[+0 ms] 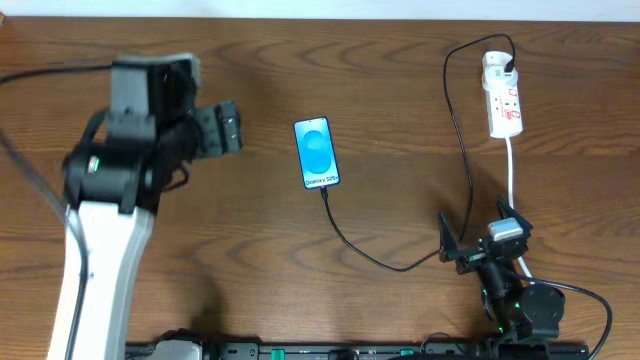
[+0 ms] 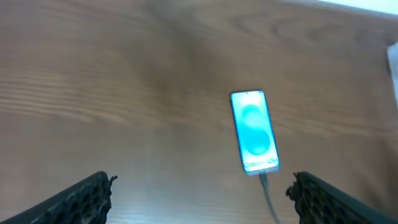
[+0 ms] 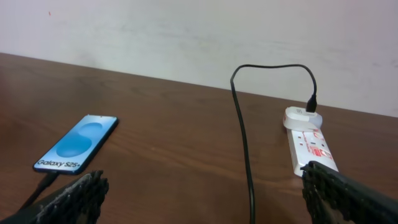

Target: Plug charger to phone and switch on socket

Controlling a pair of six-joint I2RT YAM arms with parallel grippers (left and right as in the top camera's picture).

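Nearest, at five o'clock, the right gripper (image 1: 477, 228) stands open and empty. The charger (image 1: 400, 266) meets the phone (image 1: 316, 153) at centre, seemingly plugged, so the open left gripper (image 1: 230, 128) at ten o'clock holds nothing. Farthest, at two o'clock, the socket (image 1: 505, 105) awaits switching.

Phone (image 2: 254, 130), charger (image 2: 268, 198) apparently at base

- The phone (image 1: 316, 153) is lying flat and screen-up near the middle of the desk (image 1: 400, 60). Its screen is glowing light blue, with black "Galaxy S25" text at its near end.
- The socket (image 1: 503, 100), a white strip with red markings, is lying at the far right. Its switch position is not readable.
- The charger (image 1: 462, 150), a thin black cable, is looping out of the socket's far end, trailing down the desk and curving back, its tip meeting the phone's bottom edge.
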